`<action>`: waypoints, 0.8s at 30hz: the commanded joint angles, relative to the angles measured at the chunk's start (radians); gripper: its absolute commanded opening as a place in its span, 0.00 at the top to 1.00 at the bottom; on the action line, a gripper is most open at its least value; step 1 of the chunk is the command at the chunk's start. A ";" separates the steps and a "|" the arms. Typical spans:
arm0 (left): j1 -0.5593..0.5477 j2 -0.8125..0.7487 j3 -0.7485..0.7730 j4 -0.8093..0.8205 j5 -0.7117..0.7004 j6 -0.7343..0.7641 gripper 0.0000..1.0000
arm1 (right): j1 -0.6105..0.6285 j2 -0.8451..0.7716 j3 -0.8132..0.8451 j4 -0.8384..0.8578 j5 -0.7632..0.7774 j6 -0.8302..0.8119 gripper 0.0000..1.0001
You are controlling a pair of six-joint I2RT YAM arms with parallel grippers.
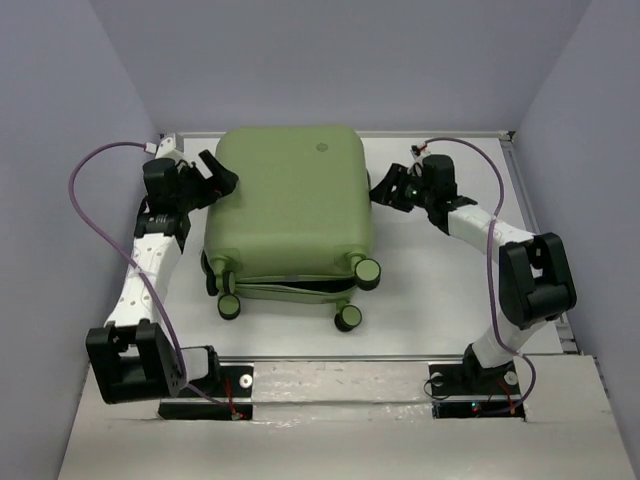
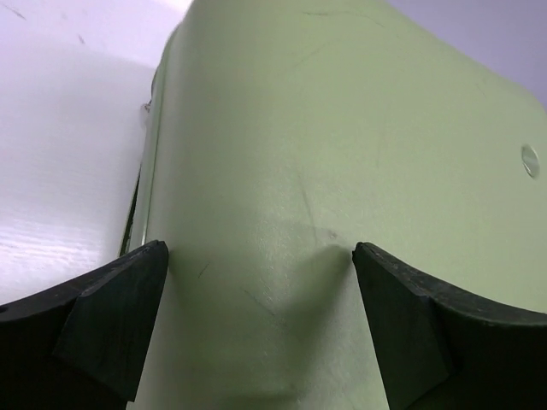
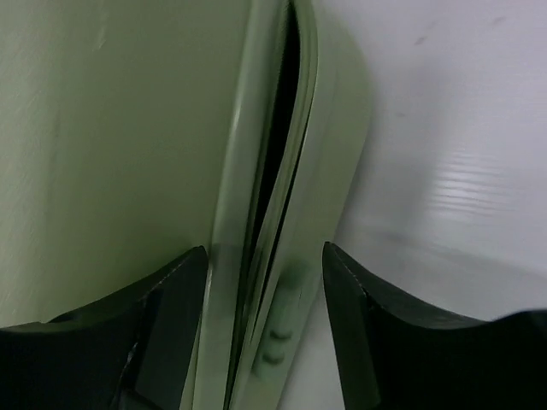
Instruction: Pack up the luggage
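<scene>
The luggage lies flat mid-tabletop, lid down but its seam gaping darkly. The left gripper, spread wide and empty, faces its left shell. The right gripper, likewise open and empty, straddles that seam, probably to squeeze the halves shut.

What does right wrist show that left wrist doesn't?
Right wrist only: the side seam of the luggage, a dark gap between its shells, framed by the right gripper. Left wrist only: the broad top face with the round logo, framed by the left gripper. Both: green shell, open jaws, white table.
</scene>
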 commanded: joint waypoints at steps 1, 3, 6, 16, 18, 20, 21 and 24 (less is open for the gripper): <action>-0.092 -0.145 0.075 -0.302 0.100 -0.047 0.01 | -0.007 0.006 0.075 -0.079 0.084 -0.069 0.35; -0.091 -0.174 0.181 -0.360 -0.042 0.000 0.01 | -0.018 0.006 0.070 -0.091 0.115 -0.075 0.47; -0.087 -0.205 0.194 -0.397 -0.271 0.056 0.01 | -0.018 -0.005 0.063 -0.128 0.156 -0.101 0.69; 0.178 -0.425 -0.286 -0.232 -0.247 -0.031 0.79 | -0.018 -0.112 -0.046 -0.180 0.356 -0.144 0.93; 0.186 -0.461 -0.355 -0.190 -0.250 -0.058 0.79 | -0.018 -0.111 -0.052 -0.187 0.386 -0.144 0.93; 0.184 -0.423 -0.357 -0.190 -0.215 -0.073 0.79 | -0.018 -0.096 -0.054 -0.188 0.385 -0.149 0.93; 0.186 -0.404 -0.360 -0.189 -0.151 -0.088 0.80 | -0.018 -0.073 -0.049 -0.188 0.367 -0.152 0.93; 0.186 -0.348 -0.410 -0.149 -0.070 -0.117 0.84 | -0.018 -0.045 -0.028 -0.180 0.293 -0.144 0.93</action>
